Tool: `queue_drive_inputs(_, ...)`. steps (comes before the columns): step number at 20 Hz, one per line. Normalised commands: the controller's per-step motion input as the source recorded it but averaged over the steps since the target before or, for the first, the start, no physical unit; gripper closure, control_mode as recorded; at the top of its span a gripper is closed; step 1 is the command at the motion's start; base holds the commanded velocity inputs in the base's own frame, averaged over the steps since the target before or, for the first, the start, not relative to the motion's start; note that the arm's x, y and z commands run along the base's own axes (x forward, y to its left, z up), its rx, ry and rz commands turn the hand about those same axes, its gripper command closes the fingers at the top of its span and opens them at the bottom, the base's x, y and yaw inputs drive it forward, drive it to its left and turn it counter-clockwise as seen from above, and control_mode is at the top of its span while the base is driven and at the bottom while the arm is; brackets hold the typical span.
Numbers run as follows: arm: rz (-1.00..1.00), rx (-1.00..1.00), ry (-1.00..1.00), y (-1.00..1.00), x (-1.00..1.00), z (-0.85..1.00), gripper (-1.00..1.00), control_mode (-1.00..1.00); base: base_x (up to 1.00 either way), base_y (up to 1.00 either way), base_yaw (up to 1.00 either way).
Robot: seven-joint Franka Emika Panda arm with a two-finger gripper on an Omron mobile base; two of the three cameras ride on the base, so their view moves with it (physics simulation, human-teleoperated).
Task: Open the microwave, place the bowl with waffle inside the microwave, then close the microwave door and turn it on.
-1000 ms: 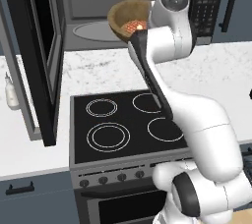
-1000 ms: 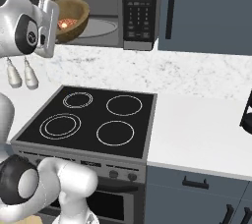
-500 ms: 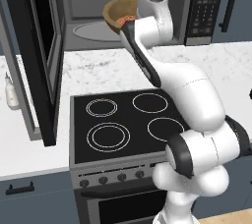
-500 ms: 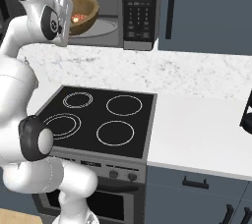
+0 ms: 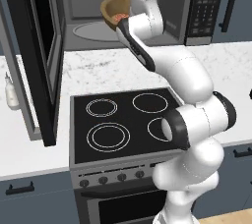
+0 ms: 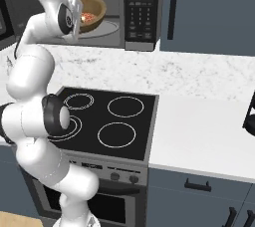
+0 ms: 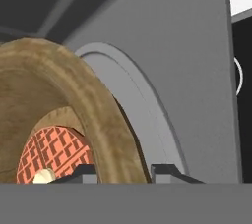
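The microwave (image 5: 170, 2) stands open, its door (image 5: 45, 56) swung out to the left. The brown wooden bowl (image 5: 114, 8) hangs tilted inside the cavity, above the glass turntable (image 5: 91, 31). The reddish waffle (image 5: 118, 18) lies at its bottom. My gripper (image 5: 123, 21) is shut on the bowl's near rim. From the right base view the bowl (image 6: 93, 11) with the waffle (image 6: 87, 18) sits just past my gripper (image 6: 78, 17), left of the button panel (image 6: 141, 7). In the hand view my gripper (image 7: 123, 171) straddles the bowl's rim (image 7: 98, 105), with the waffle (image 7: 54, 149) on the left and the turntable (image 7: 142, 115) behind.
A black four-ring stove (image 5: 123, 120) lies below the arm, set in a white speckled counter (image 6: 199, 76). A small pale bottle (image 5: 11, 95) stands on the counter at the left, beside the open door. A dark object (image 6: 249, 116) shows at the right edge.
The arm has reached further up and forward, carrying the bowl from in front of the opening deeper into the microwave cavity, over the turntable. The grip on the rim has held.
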Motion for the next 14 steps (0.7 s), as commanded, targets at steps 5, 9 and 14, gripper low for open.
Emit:
queue_drive_inputs(5, 0.00, 0.00, 0.01, 0.12, 0.20, -0.17, 1.00, -1.00, 0.00, 0.00, 0.00)
queue_drive_inputs(9, 0.00, 0.00, 0.02, 0.09, 0.00, -0.04, -1.00, -1.00, 0.00, 0.00, 0.00)
queue_drive_inputs(14, 0.00, 0.00, -0.01, 0.03, 0.00, 0.00, -1.00, -1.00, 0.00, 0.00, 0.00)
